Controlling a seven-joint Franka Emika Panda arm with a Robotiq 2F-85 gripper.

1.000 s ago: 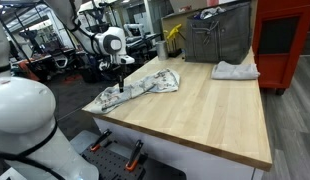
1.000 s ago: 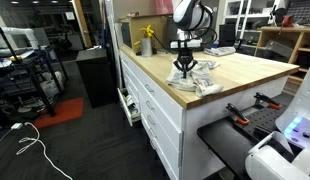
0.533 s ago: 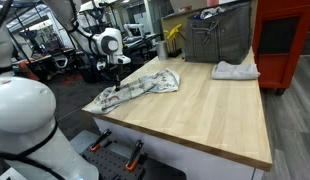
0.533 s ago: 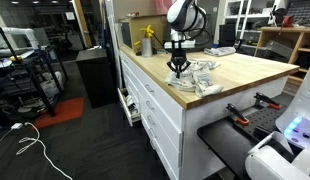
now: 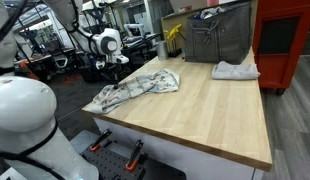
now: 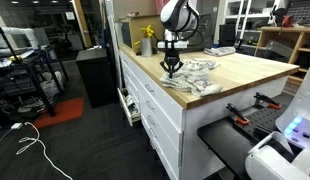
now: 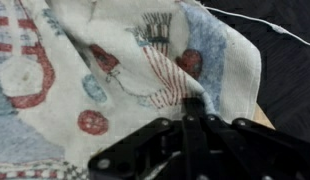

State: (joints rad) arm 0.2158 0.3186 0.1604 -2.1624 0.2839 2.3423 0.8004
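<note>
No legible text, labels, brands or numbers in any view. The patterned cloth (image 7: 125,70) shows only printed motifs in the wrist view (red rings, stripes, blotches), nothing that reads as letters. The red cabinet (image 5: 287,35) and grey bin (image 5: 217,40) in an exterior view are too small and blurred to show any marking.

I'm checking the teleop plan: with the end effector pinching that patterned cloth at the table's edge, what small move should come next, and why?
Probably draw the pinched corner slightly back over the table. The end effector is shut on the patterned cloth right at the table edge, with floor showing beyond, so pulling outward risks dragging it off.
</note>
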